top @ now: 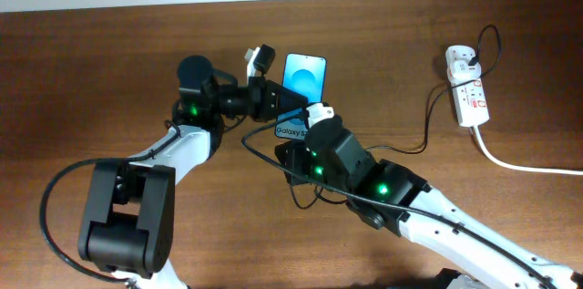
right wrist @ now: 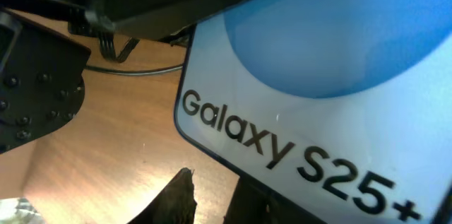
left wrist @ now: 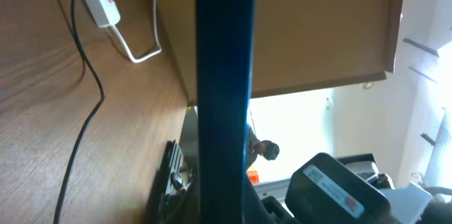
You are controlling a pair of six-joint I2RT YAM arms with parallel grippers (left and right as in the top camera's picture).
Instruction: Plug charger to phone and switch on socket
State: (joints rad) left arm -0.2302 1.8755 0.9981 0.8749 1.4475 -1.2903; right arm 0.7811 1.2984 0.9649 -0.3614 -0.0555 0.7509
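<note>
The phone (top: 304, 74) is up off the wooden surface (top: 109, 61), near the middle of the overhead view. Its blue screen faces up, and its white "Galaxy S25+" band is at the end nearest the right arm. The left gripper (top: 284, 99) reaches across from the left and looks clamped on the phone. Its wrist camera sees the phone edge-on, a dark blue bar running straight down the centre.

The right gripper (top: 317, 114) sits right at the phone's white-band end, with the screen filling its own camera. It is partly open, but whether it is opening or closing cannot be told.

The charger (top: 425, 129) trails as a thin black line from the socket (top: 466, 98) towards the 2 arms. Its connector tip cannot be made out. The socket lies well apart at the far right, with a white plug seated in it and its thick white cord (top: 519, 166) running off right.
</note>
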